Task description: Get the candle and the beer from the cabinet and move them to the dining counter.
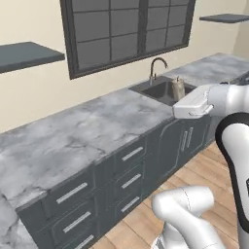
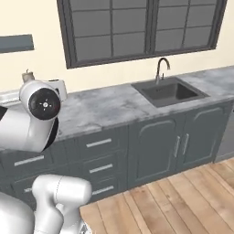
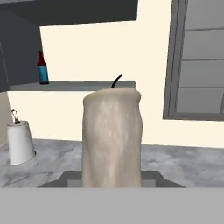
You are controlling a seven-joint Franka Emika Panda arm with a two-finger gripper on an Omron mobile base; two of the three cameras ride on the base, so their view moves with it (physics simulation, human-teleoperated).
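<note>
pincer grips the candle [image 3: 112, 138]; a swing while driving could slip it loose; beer [image 3: 42, 68] waits on the cabinet [image 3: 70, 85].

Beige candle [image 3: 112, 138] upright, beer [image 3: 42, 68] standing on cabinet [image 3: 72, 85]

Base views flanking sink [image 1: 163, 90] counter [image 2: 109, 107]

The candle [image 3: 112, 138] is held in my claw. Far beyond it to one side, the beer [image 3: 42, 68] is sitting on the cabinet [image 3: 72, 85], with a paper-towel roll [image 3: 19, 142] standing below on the counter [image 3: 183, 164].
</note>
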